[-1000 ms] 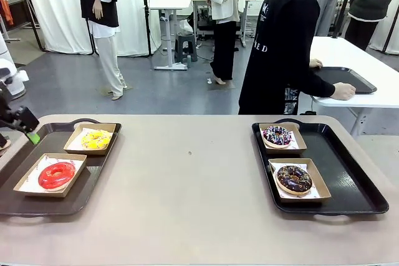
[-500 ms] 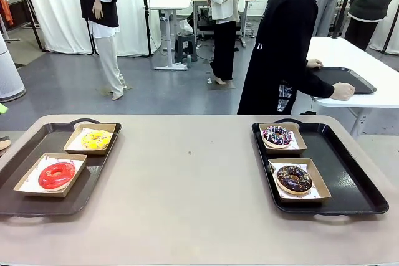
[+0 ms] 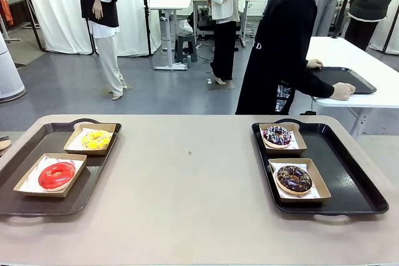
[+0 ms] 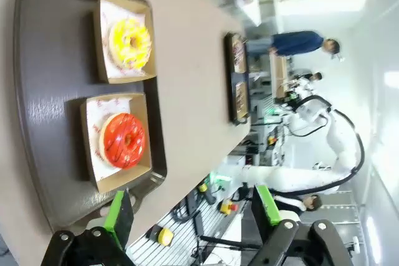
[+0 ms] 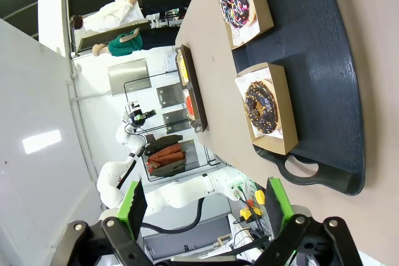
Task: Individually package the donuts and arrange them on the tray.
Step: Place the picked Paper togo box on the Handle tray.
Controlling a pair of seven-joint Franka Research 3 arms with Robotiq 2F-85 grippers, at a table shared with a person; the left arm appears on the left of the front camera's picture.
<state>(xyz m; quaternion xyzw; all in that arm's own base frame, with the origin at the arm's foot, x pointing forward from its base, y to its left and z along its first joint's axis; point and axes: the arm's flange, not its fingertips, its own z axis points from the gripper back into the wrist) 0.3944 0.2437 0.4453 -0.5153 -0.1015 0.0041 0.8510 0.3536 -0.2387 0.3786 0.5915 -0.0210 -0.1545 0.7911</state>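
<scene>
The donuts are each boxed: yellow donut [image 3: 96, 139] and red donut [image 3: 56, 175] on your left tray [image 3: 19, 149], sprinkled donut [image 3: 277, 135] and chocolate donut [image 3: 294, 179] on the right tray [image 3: 349, 182]. Your left hand [image 4: 194, 210] and right hand [image 5: 206, 204] hover wide open, empty, clear of the tabletop [image 3: 193, 179], so packaging looks finished.

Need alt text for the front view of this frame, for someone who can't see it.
A tan table holds two dark trays: the left tray carries a yellow donut and a red donut, the right tray a sprinkled donut and a chocolate donut, each in its own cardboard box. A person in black stands beyond, turned away.
</scene>
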